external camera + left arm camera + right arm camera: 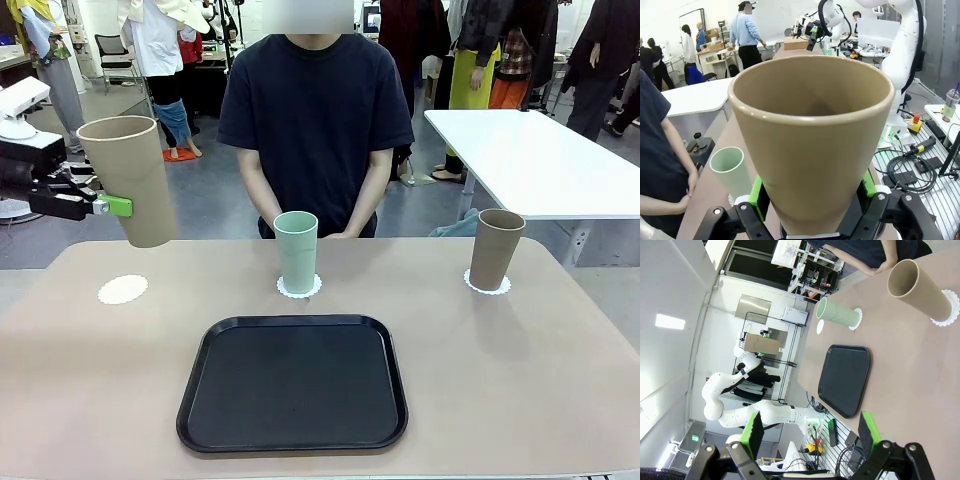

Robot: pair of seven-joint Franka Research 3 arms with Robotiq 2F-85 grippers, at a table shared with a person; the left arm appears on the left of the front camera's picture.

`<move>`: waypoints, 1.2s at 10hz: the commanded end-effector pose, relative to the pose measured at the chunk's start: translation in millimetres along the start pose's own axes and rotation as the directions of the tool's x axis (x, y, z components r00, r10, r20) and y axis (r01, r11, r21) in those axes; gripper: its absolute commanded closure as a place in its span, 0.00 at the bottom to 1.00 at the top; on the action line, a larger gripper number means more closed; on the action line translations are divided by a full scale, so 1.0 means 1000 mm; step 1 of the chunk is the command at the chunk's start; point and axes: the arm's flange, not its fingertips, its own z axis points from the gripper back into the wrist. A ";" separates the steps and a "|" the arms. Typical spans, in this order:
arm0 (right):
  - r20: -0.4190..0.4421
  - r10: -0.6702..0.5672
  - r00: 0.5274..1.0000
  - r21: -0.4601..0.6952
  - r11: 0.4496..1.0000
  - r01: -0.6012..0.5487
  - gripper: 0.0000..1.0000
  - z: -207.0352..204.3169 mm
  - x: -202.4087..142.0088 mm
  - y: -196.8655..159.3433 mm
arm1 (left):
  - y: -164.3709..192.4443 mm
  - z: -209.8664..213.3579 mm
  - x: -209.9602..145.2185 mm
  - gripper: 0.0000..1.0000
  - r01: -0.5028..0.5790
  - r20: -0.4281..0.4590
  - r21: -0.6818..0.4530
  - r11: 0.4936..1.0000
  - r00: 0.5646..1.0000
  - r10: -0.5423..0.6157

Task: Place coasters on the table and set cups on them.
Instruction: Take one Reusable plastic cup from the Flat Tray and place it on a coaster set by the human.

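Observation:
My left gripper [103,206] is shut on a tan cup [130,180] and holds it upright in the air above the table's [90,380] far left. Just below and in front of it lies a bare white coaster [122,289]. The left wrist view has the held cup [815,140] between the green pads [756,196]. A mint green cup [296,250] stands on the middle coaster [299,288], and another tan cup [495,248] stands on the right coaster [487,286]. My right gripper [810,432] is open with nothing in it, high above the table.
A black tray [293,382] lies bare at the table's near middle. A person stands at the far edge with hands together behind the mint cup. A white table [540,160] stands beyond the far right corner.

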 end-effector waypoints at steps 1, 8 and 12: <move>0.002 0.011 1.000 0.013 1.000 -0.011 0.00 0.002 0.001 0.001 | 0.002 -0.002 -0.005 0.72 -0.003 0.003 -0.009 1.000 1.000 0.003; 0.002 0.011 1.000 0.013 1.000 -0.011 0.00 0.002 0.001 0.001 | 0.048 0.029 -0.034 0.15 -0.024 -0.011 0.038 0.999 1.000 0.025; 0.002 0.011 1.000 0.013 1.000 -0.011 0.00 0.002 0.001 0.001 | 0.121 0.102 -0.080 0.15 -0.040 0.004 0.159 0.987 0.999 0.040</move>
